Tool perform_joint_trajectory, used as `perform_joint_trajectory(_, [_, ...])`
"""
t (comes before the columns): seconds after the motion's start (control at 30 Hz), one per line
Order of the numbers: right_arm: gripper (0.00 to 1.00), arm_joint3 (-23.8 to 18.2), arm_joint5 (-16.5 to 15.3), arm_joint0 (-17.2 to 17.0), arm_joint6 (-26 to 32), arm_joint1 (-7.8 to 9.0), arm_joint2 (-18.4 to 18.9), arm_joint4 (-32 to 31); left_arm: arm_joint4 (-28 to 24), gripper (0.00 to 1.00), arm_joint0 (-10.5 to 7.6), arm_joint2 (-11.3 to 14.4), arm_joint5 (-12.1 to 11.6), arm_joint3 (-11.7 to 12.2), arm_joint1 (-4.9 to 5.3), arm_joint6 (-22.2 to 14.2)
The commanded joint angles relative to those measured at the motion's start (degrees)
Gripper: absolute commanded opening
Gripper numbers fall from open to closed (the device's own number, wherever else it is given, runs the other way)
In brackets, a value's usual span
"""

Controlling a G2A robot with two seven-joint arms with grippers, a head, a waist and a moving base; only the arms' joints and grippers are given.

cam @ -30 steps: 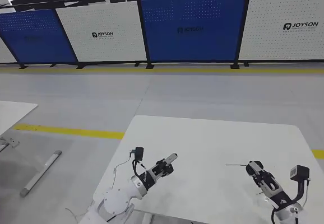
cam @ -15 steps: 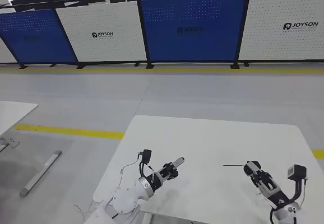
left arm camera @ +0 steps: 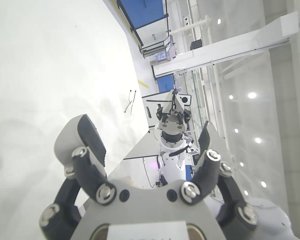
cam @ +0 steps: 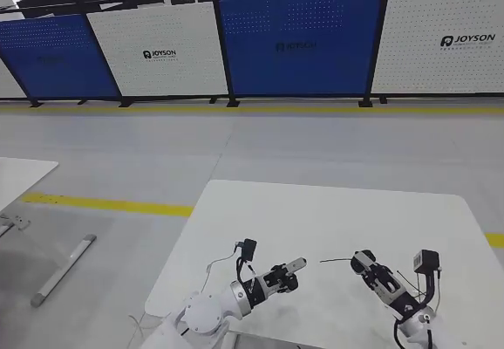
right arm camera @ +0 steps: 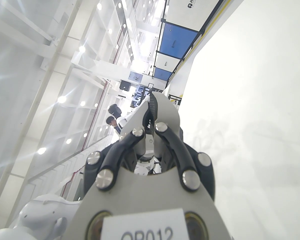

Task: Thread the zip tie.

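My right gripper is shut on a thin black zip tie, whose strap sticks out sideways toward the other arm. My left gripper hovers just short of the strap's free end, low over the white table. In the left wrist view my left gripper is open with nothing between its pads. It faces the right gripper, which holds the zip tie crosswise. In the right wrist view the right gripper has its fingers pressed together.
Two spare black zip ties lie on the table near its edge, beyond the left gripper. The table's front edge runs close under both arms. Blue and white panels stand far behind.
Both arms have closed in on each other: the left gripper moved right, and the right gripper moved left with the zip tie. The gap between them is now small.
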Motion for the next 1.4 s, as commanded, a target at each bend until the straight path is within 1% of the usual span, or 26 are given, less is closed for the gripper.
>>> perform_joint_trajectory(0.0, [0.0, 0.0, 0.0, 0.0, 0.0, 0.0, 0.0, 0.0, 0.0, 1.0, 0.0, 0.0, 0.0, 0.0, 0.0, 0.0])
perform_joint_trajectory(0.23, [0.0, 0.0, 0.0, 0.0, 0.0, 0.0, 0.0, 0.0, 0.0, 1.0, 0.0, 0.0, 0.0, 0.0, 0.0, 0.0])
perform_joint_trajectory(0.27, [0.0, -0.04, 0.03, 0.0, -0.01, -0.01, -0.06, 0.0, -0.28, 1.0, -0.06, 0.48, -0.14, -0.14, -0.05, -0.28])
perform_joint_trajectory(0.37, [0.0, -0.27, -1.7, -0.28, -0.48, -0.29, -0.8, 1.38, -3.28, 1.0, -0.49, 1.5, -2.15, 0.39, -0.26, -0.98])
perform_joint_trajectory(0.4, [0.0, -0.19, -2.45, -0.35, -0.96, -0.44, -1.2, 2.06, -6.3, 1.0, -0.69, 1.91, -3.07, 0.74, -0.41, -1.68])
perform_joint_trajectory(0.47, [0.0, 0.14, -3.07, -0.25, -1.4, -0.65, -2.05, 2.23, -8.05, 1.0, -1.38, 2.02, -3.7, 1.65, -0.52, -1.7])
perform_joint_trajectory(0.5, [0.0, 0.42, -3.13, -0.17, -1.78, -0.78, -2.68, 1.94, -7.74, 1.0, -1.77, 2.11, -3.61, 2.1, -0.6, -0.45])
perform_joint_trajectory(0.53, [0.0, 0.71, -3.02, 0.1, -2.46, -0.93, -3.26, 1.48, -6.46, 1.0, -2.22, 2.44, -3.43, 2.36, -0.73, 1.91])
perform_joint_trajectory(0.57, [0.0, 0.77, -2.99, 0.15, -2.65, -0.96, -3.35, 1.46, -6.11, 1.0, -2.31, 2.55, -3.41, 2.39, -0.77, 2.41])
perform_joint_trajectory(1.07, [0.0, 0.77, -2.99, 0.15, -2.65, -0.96, -3.35, 1.46, -6.11, 1.0, -2.31, 2.55, -3.41, 2.39, -0.77, 2.41])
perform_joint_trajectory(1.1, [0.0, 0.77, -2.99, 0.15, -2.65, -0.96, -3.35, 1.46, -7.41, 1.0, -2.38, 2.98, -2.51, 2.33, -0.92, 3.28])
perform_joint_trajectory(1.13, [0.0, 0.77, -2.99, 0.15, -2.65, -0.96, -3.35, 1.46, -8.76, 1.0, -2.64, 3.34, -1.12, 2.33, -1.1, 4.38])
perform_joint_trajectory(1.17, [0.0, 0.77, -2.99, 0.15, -2.65, -0.96, -3.35, 1.46, -9.92, 1.0, -3.12, 3.68, 0.46, 2.37, -1.34, 6.59])
perform_joint_trajectory(1.2, [0.0, 0.77, -2.99, 0.15, -2.65, -0.96, -3.35, 1.46, -11.59, 1.0, -3.87, 4.53, 3.15, 2.82, -1.8, 10.42])
perform_joint_trajectory(1.27, [0.0, 0.77, -2.99, 0.15, -2.65, -0.96, -3.35, 1.46, -11.55, 1.0, -5.7, 6.27, 6.29, 3.67, -2.44, 14.94])
perform_joint_trajectory(1.3, [0.0, 0.77, -2.99, 0.15, -2.65, -0.96, -3.35, 1.46, -12.3, 1.0, -6.44, 7.27, 6.43, 3.92, -2.79, 16.04])
perform_joint_trajectory(1.33, [0.0, 0.77, -2.99, 0.15, -2.65, -0.96, -3.35, 1.46, -14.04, 1.0, -6.99, 7.99, 5.87, 4.32, -3.07, 15.46])
perform_joint_trajectory(1.37, [0.0, 0.77, -2.99, 0.15, -2.65, -0.96, -3.35, 1.46, -14.04, 1.0, -6.99, 7.99, 5.87, 4.32, -3.07, 15.46])
